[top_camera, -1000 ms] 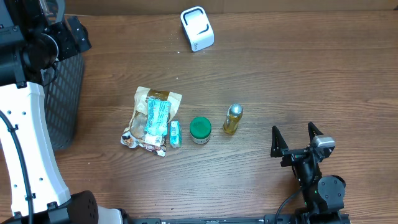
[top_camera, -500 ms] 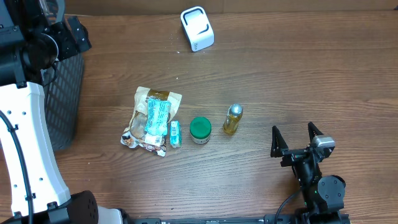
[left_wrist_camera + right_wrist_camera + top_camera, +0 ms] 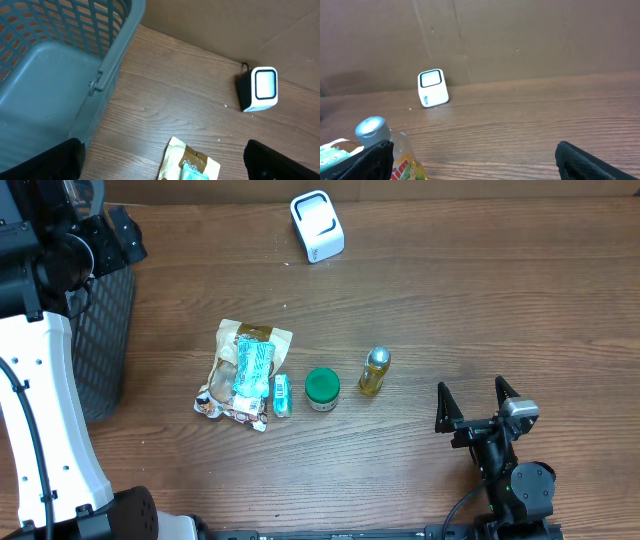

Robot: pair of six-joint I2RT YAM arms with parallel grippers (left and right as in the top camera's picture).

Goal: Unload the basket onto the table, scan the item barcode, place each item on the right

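- Right gripper [image 3: 470, 387]: nearest the base, about 5 o'clock on the brown wood-grain table [image 3: 520, 300]. Jaws spread wide, nothing between them.
- Small yellow-liquid bottle with silver cap [image 3: 374, 372]: standing on the table at roughly 10 o'clock from the right gripper, near but apart. It's the closest item to that arm.
- Round green-lidded jar [image 3: 322, 388]: just beside the bottle at its 9 o'clock.
- Small teal-and-white carton [image 3: 282, 395]: 9 o'clock of the jar, touching or nearly touching the crinkly brown-and-white snack bag [image 3: 245, 370]. Can't tell which from overhead.
- Left gripper [image 3: 162, 150]: raised over the 10 o'clock side, looking down past the bag's top edge. Fingers apart and empty.
- Dark grey slotted plastic basket [image 3: 105, 330]: at the 9 o'clock edge, well apart from the items.
- White cube barcode scanner with black-framed window [image 3: 317, 226]: far end, about 12 o'clock, well apart from everything else.
- Step, my read: pre-grasp. No item lifted, none presented to the scanner, so the task is essentially unstarted.
- Next move, my read: right arm goes for the bottle, closing across its body, not the cap. Then lift it, carry it toward 12 o'clock and turn the label to face the scanner window.
- No barcode is legible in any view, so which face to present is unknown.
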